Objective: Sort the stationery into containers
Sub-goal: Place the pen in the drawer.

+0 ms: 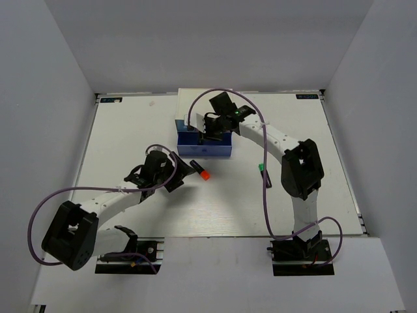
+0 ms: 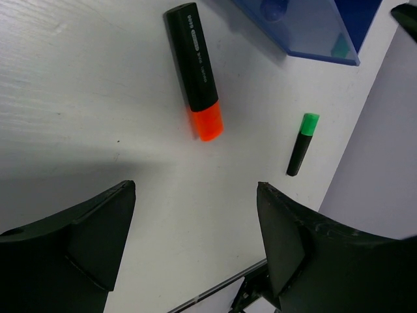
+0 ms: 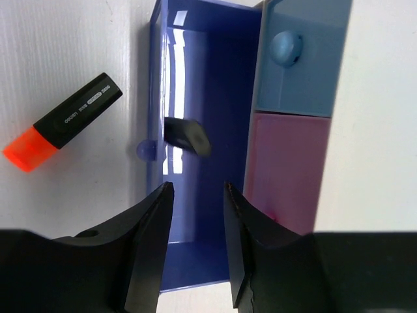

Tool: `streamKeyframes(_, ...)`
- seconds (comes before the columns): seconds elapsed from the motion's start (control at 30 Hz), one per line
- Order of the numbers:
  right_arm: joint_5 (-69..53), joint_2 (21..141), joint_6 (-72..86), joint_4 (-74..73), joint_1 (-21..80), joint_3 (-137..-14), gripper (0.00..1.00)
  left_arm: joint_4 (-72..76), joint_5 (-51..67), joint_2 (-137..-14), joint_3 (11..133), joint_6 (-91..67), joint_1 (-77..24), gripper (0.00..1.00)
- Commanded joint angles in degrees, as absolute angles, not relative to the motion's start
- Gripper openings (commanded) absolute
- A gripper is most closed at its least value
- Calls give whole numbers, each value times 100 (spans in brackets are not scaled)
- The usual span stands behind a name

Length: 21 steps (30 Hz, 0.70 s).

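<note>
The orange-capped black marker (image 1: 201,171) lies on the table in front of the pulled-out blue-purple drawer (image 1: 221,152). It also shows in the left wrist view (image 2: 195,72) and the right wrist view (image 3: 65,130). The green-capped marker (image 1: 262,173) lies to the right, also in the left wrist view (image 2: 301,143). My left gripper (image 2: 195,195) is open and empty, just short of the orange marker. My right gripper (image 3: 199,189) is open and empty over the open drawer (image 3: 215,261). A small dark blurred piece (image 3: 187,135) is inside the drawer. The pink marker and the stapler-like piece are out of view.
The white mini cabinet (image 1: 193,98) stands at the back middle, with a small blue drawer (image 3: 296,78) and a pink drawer (image 3: 287,169) shut. White walls enclose the table on three sides. The right arm's purple cable (image 1: 266,189) hangs near the green marker.
</note>
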State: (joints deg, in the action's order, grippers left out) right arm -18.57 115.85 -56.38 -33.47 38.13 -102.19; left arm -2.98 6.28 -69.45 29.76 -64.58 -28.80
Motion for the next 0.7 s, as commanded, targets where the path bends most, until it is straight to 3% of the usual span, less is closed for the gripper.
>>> streamKeyframes(0.0,-1960,11233,-5625,-3243,3823,-10117,43,-290,738,-6961,3295,-6486,-2927,85)
streamKeyframes(0.27,-1986,10565,-5212,-3103,3779,-9871,46,-782,581,-7408,3814,-6434,-2988,84)
streamKeyframes(0.47,-1477,9642,-4588,-2487,3718,-9010,54,-853,580,-7664,3928,-6434,-3103,76)
streamKeyframes(0.63,-1215,8879,-3862,-2006,3595,-8087,28,-1081,265,-7883,4061,-6434,-3260,73)
streamKeyframes(0.67,-1065,8677,-3658,-1891,3577,-7947,27,-1142,211,-7945,4226,-6434,-3261,72)
